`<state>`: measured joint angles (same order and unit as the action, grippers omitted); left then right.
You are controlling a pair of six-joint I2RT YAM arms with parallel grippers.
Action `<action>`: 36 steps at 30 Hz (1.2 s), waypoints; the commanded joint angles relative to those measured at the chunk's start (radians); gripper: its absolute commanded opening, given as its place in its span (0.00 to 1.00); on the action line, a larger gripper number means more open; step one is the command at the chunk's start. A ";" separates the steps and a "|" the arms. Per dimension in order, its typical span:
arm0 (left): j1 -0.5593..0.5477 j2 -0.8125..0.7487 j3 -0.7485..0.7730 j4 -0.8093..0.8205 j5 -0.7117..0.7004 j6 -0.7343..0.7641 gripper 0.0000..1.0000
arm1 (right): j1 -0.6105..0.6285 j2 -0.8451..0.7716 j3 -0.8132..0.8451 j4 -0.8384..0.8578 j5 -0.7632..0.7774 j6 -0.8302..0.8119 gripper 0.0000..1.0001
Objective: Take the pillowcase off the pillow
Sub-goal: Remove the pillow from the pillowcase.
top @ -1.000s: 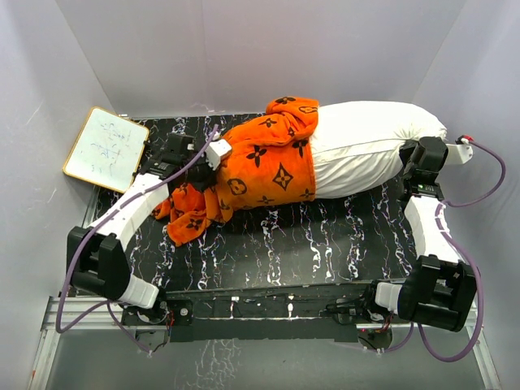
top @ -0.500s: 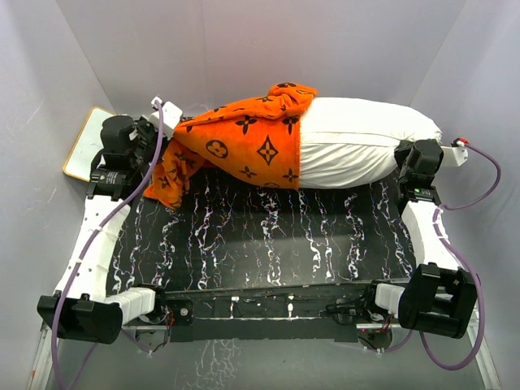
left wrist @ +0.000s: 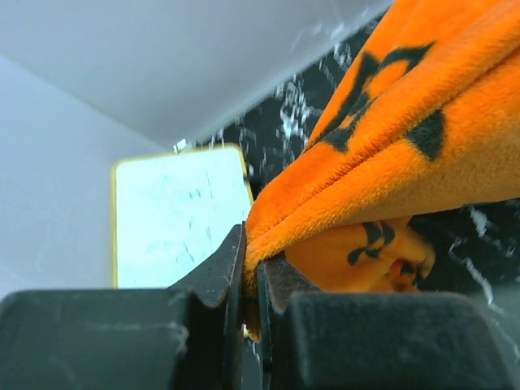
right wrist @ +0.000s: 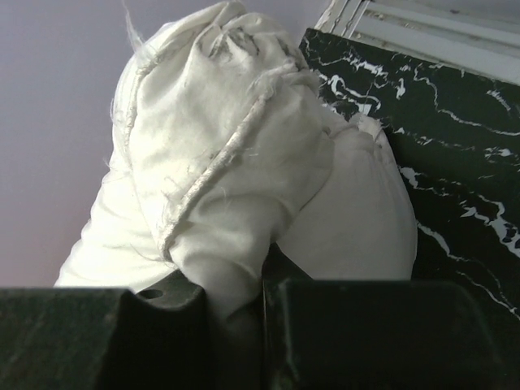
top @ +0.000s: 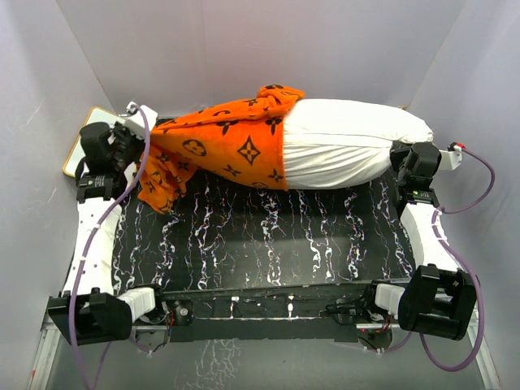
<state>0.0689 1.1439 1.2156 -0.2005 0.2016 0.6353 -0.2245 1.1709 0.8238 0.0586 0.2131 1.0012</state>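
The left arm reaches out to the far left side of the desk (top: 268, 244), the left pincer (left wrist: 250, 258) squeezed tight on the edge of the orange pillowcase (top: 236, 150), which covers the left half of the white pillow (top: 349, 150), while the right arm stretches forward, the right pincer (right wrist: 244, 286) pinching the pillow's right end.

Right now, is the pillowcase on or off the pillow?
Partly on: the pillowcase covers one end of the pillow; the rest shows bare white.
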 commanded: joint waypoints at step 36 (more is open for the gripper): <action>0.331 0.121 0.007 -0.586 0.365 0.293 0.97 | -0.088 0.016 -0.280 0.551 -0.245 0.126 0.08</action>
<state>0.4927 1.3045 1.1419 -0.5636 0.5552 0.8223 -0.2672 1.1717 0.6605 0.2657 0.0139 1.1229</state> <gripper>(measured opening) 0.716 0.136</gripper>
